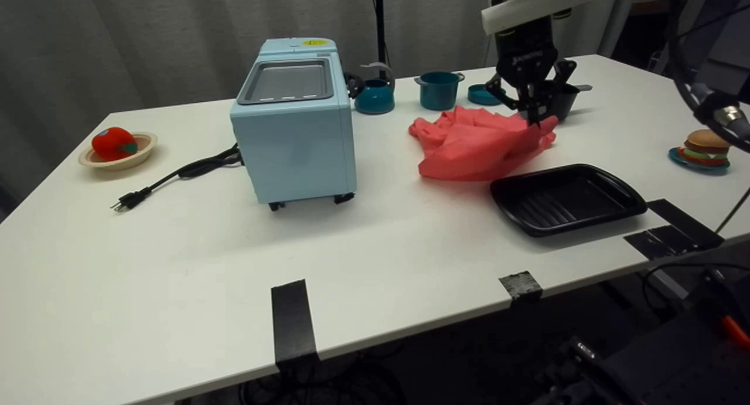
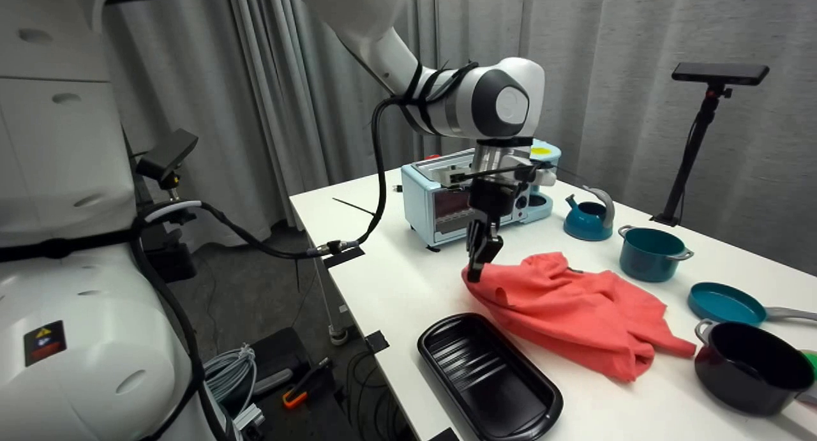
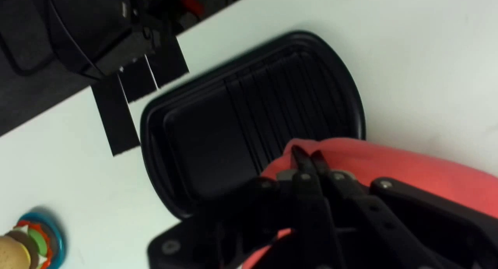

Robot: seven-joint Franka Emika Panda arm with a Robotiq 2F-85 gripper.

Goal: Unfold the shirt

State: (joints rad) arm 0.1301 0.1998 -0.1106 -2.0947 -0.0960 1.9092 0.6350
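Note:
The red shirt [image 1: 477,150] lies crumpled on the white table, and it also shows in an exterior view [image 2: 574,320]. My gripper [image 1: 533,118] is shut on an edge of the shirt nearest the black tray and holds that edge a little raised. The gripper also shows in an exterior view [image 2: 475,272]. The rest of the shirt trails away toward the pots in loose folds. In the wrist view the closed fingertips [image 3: 309,156] pinch the shirt's edge [image 3: 412,167]; the fingers hide part of the cloth behind them.
A black tray [image 2: 491,377] stands close beside the shirt near the table's front edge. A black pot [image 2: 750,364], a teal pot [image 2: 651,253] and a teal pan [image 2: 724,302] stand around the shirt's far side. A blue toaster oven [image 1: 299,141] and toy burger [image 1: 706,147] are further off.

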